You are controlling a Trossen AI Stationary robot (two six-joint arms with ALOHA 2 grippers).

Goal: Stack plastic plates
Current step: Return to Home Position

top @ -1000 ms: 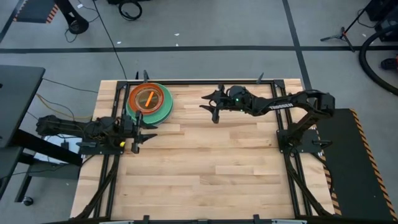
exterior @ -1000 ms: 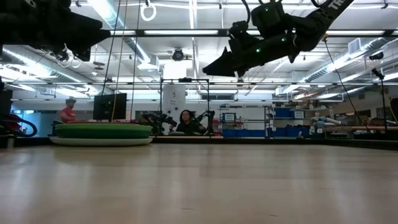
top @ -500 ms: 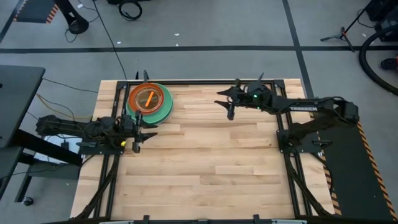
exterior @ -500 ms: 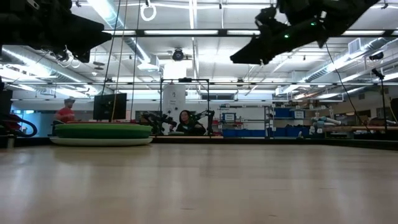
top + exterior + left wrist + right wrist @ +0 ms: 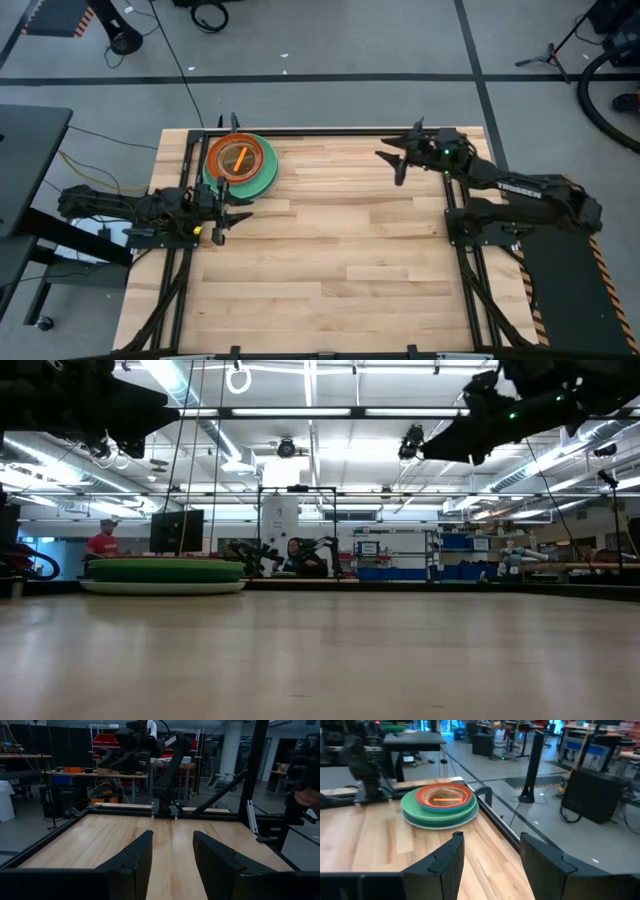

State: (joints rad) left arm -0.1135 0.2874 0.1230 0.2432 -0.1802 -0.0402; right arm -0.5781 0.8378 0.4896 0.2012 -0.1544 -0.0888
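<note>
Found plastic plates (image 5: 240,163) in one stack at upper-left corner of table (image 5: 330,270) per high view, green below, orange on top. Noted left gripper (image 5: 240,213) at table's left edge, just beside stack, not touching; fingers apart, empty. Noted right gripper (image 5: 390,166) raised nr upper-right corner, well apart from stack; fingers part open, empty.

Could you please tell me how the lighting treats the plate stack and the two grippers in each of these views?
High view: even light; the plate stack reads plainly, the left gripper just beside it, the right gripper above the table's right side. Low view: ceiling lights behind turn both grippers into silhouettes. Left wrist view: dim. Right wrist view: stack well lit.
</note>
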